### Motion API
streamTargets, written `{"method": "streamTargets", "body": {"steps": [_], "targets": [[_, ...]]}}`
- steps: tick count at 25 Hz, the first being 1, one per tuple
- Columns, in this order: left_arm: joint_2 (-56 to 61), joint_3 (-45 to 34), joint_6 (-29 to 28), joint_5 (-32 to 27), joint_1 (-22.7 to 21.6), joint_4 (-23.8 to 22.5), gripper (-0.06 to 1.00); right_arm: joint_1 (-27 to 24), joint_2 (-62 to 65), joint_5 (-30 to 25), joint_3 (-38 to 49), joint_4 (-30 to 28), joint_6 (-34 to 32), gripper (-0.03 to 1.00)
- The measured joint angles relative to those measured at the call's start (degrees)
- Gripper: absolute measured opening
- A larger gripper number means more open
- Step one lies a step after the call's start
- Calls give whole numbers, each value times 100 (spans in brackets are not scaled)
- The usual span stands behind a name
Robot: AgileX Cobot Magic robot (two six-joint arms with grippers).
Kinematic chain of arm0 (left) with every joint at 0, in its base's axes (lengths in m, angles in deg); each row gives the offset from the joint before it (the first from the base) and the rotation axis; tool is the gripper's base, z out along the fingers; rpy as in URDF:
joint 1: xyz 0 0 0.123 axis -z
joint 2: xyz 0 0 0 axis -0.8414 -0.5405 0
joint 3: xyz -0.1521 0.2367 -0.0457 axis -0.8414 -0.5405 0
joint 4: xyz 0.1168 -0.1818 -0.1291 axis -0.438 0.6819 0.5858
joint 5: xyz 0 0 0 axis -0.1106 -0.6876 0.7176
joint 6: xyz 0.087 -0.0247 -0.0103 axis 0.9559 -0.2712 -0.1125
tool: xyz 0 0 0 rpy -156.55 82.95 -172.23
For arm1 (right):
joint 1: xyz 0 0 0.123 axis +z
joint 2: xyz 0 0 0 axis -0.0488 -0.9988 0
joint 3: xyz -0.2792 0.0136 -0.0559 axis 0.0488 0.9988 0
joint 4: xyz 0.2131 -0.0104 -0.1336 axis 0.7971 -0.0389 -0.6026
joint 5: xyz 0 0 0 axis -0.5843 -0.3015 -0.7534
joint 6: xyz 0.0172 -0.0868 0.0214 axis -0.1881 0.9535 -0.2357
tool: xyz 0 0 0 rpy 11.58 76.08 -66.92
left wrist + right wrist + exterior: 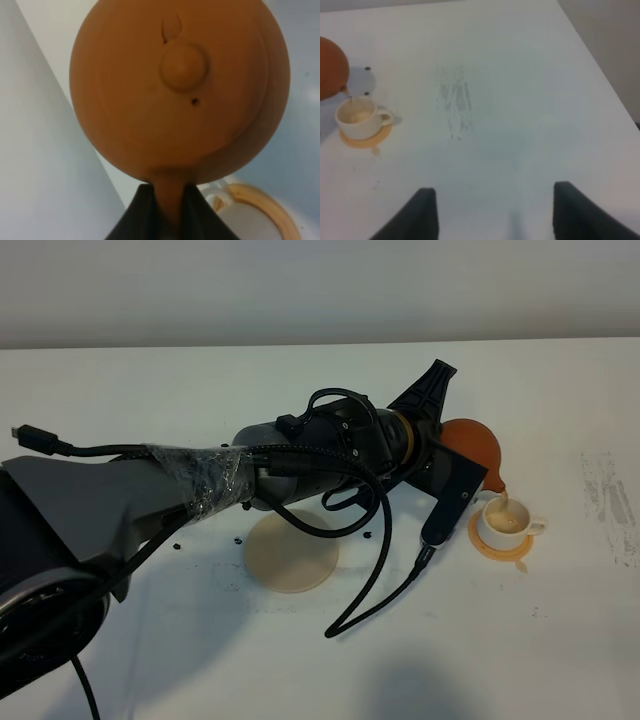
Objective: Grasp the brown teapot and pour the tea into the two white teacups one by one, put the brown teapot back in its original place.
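The brown teapot (477,446) hangs tilted over a white teacup (507,522) that stands on its orange-tan coaster (497,549). A thin stream of tea runs from the spout into the cup, which holds tea. My left gripper (167,202) is shut on the teapot's handle; the teapot (180,90) fills the left wrist view, with the cup (235,220) below it. My right gripper (492,215) is open and empty, apart from the teapot (330,75) and cup (357,117). The second teacup is out of view. The pale beige mat (292,552) lies bare.
My left arm (300,465) stretches across the middle of the white table, with a black cable (375,570) looping down beside the mat. Grey scuff marks (610,502) lie near the table's right edge. The table's right edge (600,65) shows in the right wrist view.
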Motion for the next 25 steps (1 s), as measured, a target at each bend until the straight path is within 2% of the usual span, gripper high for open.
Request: {"method": "streamTargets", "body": {"steps": [7,25], "targets": [[0,0,129,121,0,-133,10,0,0,0,0,0,0,50],[0,0,644,326,0,-139,10,0,0,0,0,0,0,50]]}}
